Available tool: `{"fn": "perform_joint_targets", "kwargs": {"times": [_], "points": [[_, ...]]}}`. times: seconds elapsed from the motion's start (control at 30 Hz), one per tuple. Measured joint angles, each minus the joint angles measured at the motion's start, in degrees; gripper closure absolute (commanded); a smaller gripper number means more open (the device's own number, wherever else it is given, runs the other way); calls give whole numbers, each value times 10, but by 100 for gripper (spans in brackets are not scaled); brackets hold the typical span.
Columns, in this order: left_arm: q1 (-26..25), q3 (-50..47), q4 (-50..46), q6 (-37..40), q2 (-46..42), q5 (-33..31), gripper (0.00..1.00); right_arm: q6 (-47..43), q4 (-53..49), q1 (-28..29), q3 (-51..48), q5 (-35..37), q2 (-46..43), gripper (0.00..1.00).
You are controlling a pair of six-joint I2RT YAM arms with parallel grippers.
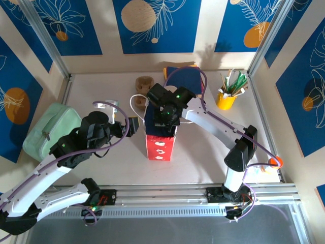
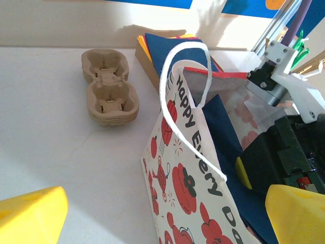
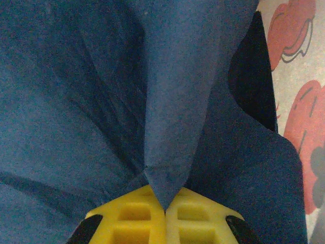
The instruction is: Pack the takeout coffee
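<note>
Looking down from the top camera, we see a paper gift bag (image 1: 161,138) standing upright mid-table, with the right gripper (image 1: 165,121) plunged into its open mouth and the left gripper (image 1: 133,125) just beside the bag's left wall, jaws spread wide and holding nothing. A mint-green case (image 1: 48,129) lies at the left, a pulp cup carrier (image 1: 144,83) and a stack of coloured paper sheets (image 1: 185,76) sit behind the bag, and a yellow cup of sticks and straws (image 1: 226,98) stands at the far right. We cannot tell where the takeout coffee is. In the left wrist view, two yellow fingers (image 2: 31,216) sit far apart at the lower corners. The bag's side is printed with red pumpkins and reads "Happy Every Da", the rest cut off by the frame. A white cord handle (image 2: 175,96) loops above its rim. In the right wrist view, the yellow fingertips (image 3: 133,213) are pressed together on a fold of blue tissue paper (image 3: 167,96), with the bag's red-printed wall at the right.
</note>
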Motion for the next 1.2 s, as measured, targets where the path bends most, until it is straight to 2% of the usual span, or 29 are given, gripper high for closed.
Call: {"fn": "perform_joint_targets", "kwargs": {"times": [0.2, 0.33, 0.43, 0.87, 1.2], "points": [[0, 0, 0, 0, 3, 0, 1, -1, 1, 0, 0, -1, 0, 84], [0, 0, 0, 0, 3, 0, 1, -10, 13, 0, 0, -3, -3, 71], [0, 0, 0, 0, 3, 0, 0, -19, 30, 0, 0, -2, -19, 67], [0, 0, 0, 0, 2, 0, 0, -58, 87, 0, 6, -6, -107, 66], [0, 0, 0, 0, 2, 0, 0, -51, 90, 0, -1, -52, -113, 67]]}}
